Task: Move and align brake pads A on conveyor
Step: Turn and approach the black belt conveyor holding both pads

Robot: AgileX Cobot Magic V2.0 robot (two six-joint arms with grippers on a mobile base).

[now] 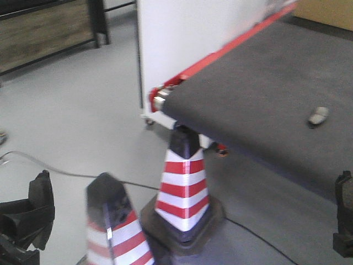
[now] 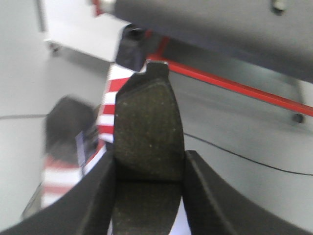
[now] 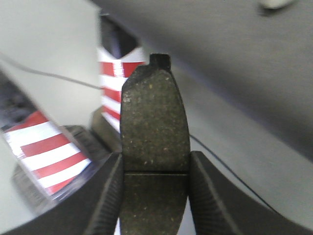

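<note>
My left gripper (image 2: 149, 183) is clamped on a brake pad (image 2: 148, 132): both fingers (image 2: 93, 196) press against its long sides near the cross groove, and the pad stands out ahead of them, grainy grey-brown face toward my wrist camera, with a small dark tab at its far tip. My right gripper (image 3: 155, 188) is clamped the same way on a second brake pad (image 3: 155, 127), the ribbed fingers (image 3: 208, 196) pinching it right at the thin groove, its dark tab also at the far end.

Just beyond both held pads, lower down on the pale floor, stand the red-and-white striped cones: the nearer cone (image 1: 113, 226) sits ahead of my left gripper, and the taller cone (image 1: 183, 185) stands a little farther on, right under the near corner of the conveyor. A thin dark cable (image 1: 66, 174) runs over the floor beside them.

Farther out and above my grippers lies the conveyor (image 1: 265, 94), its dark felt-like belt edged by a red strip (image 1: 220, 52) along its left side. A third brake pad (image 1: 318, 115) rests flat on the belt, well beyond my right gripper and apart from the belt's edges. Behind the conveyor's near corner stands a white panel (image 1: 182, 33). The front view is blurred, so finer detail is lost.
</note>
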